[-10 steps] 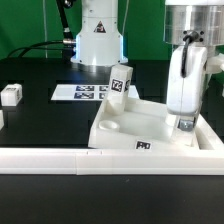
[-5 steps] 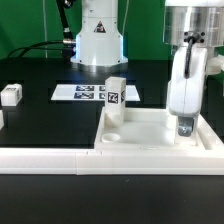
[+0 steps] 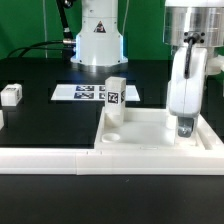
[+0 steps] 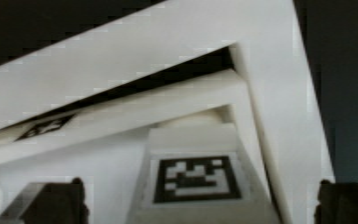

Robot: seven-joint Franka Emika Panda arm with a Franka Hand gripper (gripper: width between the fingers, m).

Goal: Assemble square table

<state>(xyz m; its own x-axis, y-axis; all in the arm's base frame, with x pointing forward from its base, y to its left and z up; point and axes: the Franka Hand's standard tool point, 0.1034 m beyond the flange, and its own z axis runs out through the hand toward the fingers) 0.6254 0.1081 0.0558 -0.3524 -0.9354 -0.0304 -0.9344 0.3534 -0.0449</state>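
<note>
The square table top point(image 3: 150, 128), a white tray, lies flat against the white L-shaped rail. One white leg point(image 3: 115, 92) with a black-white tag stands upright in its far corner socket on the exterior view's left. My gripper point(image 3: 185, 126) hangs over the tray's side on the exterior view's right. In the wrist view the gripper point(image 4: 197, 206) is open, its dark fingertips point(image 4: 51, 200) wide apart on either side of another white leg point(image 4: 123, 90) and its tag point(image 4: 197, 178), gripping nothing.
The L-shaped rail point(image 3: 50, 159) runs along the front and up the exterior view's right. The marker board point(image 3: 82, 92) lies behind the tray. A loose leg point(image 3: 11, 95) sits at the far left, and another white part point(image 3: 1, 118) shows at the left edge.
The gripper has opened and let go of the leg in the tray's near right corner. The tray, tilted a second ago with its front tag showing, now lies flat, and the leg stands straight.
</note>
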